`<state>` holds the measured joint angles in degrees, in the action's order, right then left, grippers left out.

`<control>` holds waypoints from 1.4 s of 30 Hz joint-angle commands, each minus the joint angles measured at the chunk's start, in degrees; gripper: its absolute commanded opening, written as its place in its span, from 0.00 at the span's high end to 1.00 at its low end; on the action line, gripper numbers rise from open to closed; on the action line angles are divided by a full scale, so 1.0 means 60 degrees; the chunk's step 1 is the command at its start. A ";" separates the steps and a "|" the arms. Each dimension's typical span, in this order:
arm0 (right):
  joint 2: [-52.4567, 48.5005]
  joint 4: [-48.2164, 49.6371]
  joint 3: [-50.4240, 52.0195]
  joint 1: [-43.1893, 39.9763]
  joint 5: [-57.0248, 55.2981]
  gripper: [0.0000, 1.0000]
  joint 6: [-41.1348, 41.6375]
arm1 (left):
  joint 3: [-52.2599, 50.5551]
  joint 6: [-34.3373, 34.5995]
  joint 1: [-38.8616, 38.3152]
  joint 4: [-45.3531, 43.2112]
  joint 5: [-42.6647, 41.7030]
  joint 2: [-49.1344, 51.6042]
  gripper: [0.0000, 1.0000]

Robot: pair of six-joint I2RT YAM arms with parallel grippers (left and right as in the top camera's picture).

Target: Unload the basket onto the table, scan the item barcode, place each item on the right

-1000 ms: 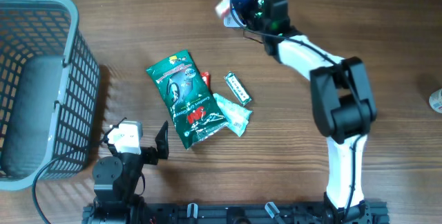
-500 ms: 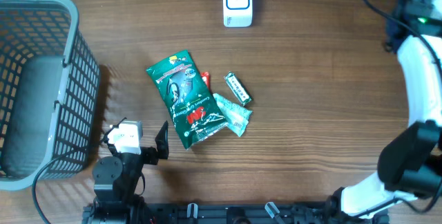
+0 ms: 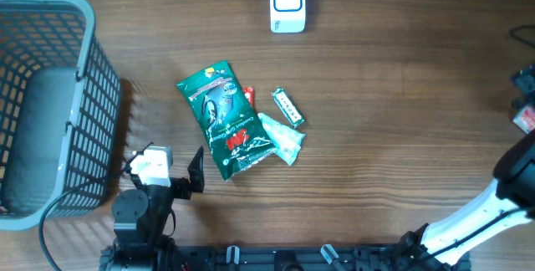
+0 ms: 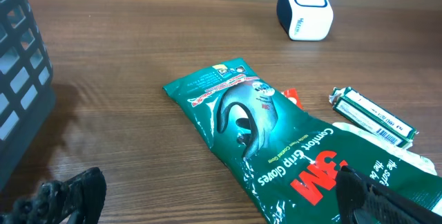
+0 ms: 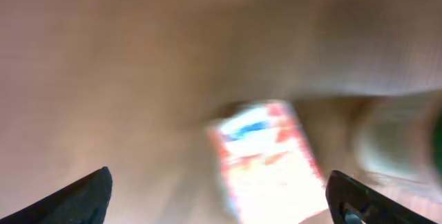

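Observation:
The white scanner [image 3: 287, 3] with a blue face stands at the back middle of the table and also shows as the scanner [image 4: 306, 8] in the left wrist view. A small white, red and blue packet [image 5: 266, 158] shows blurred beneath my right gripper [image 5: 217, 179], whose jaws stand wide apart and open. In the overhead view this packet [image 3: 527, 119] sits at the far right edge. My left gripper [image 4: 217, 207] is open and low at the front left, its right finger left of the green glove packet [image 4: 276, 148].
A grey basket [image 3: 50, 12] fills the left side. The green glove packet [image 3: 224, 120], a small bar [image 3: 287, 107] and a teal packet [image 3: 282, 141] lie together mid-table. A pale round object [image 5: 397, 141] sits blurred beside the small packet.
My right arm has swung from the scanner to the table's far right edge with the small packet. Its jaws, shut before, now stand wide open. The left arm has not moved.

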<state>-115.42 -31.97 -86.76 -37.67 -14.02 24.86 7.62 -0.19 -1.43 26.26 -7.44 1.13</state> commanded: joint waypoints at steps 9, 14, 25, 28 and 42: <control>0.2962 -0.3574 -0.0331 0.2324 0.6914 0.00 0.1286 | 0.0007 -0.0149 -0.0018 0.0036 -0.0142 -0.0062 0.00; 0.2958 -0.4054 0.0900 0.4841 0.6903 0.00 -0.0652 | 0.0007 -0.0149 -0.0018 0.0033 -0.0142 -0.0062 0.00; 0.2951 -0.1592 0.2841 0.9092 0.4838 0.00 -0.0892 | 0.0007 -0.0149 -0.0018 0.0033 -0.0146 -0.0062 0.00; 0.2951 -0.1257 0.2841 0.9125 0.4033 0.00 -0.1075 | 0.0007 -0.0149 -0.0018 0.0033 -0.0142 -0.0062 0.00; 0.1253 0.2120 0.2841 1.0612 0.4116 0.00 -0.2364 | 0.0007 -0.0149 -0.0018 0.0033 -0.0142 -0.0062 0.00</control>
<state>-103.50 -21.28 -69.71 23.57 10.98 12.05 7.62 -0.19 -1.43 26.24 -7.44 1.13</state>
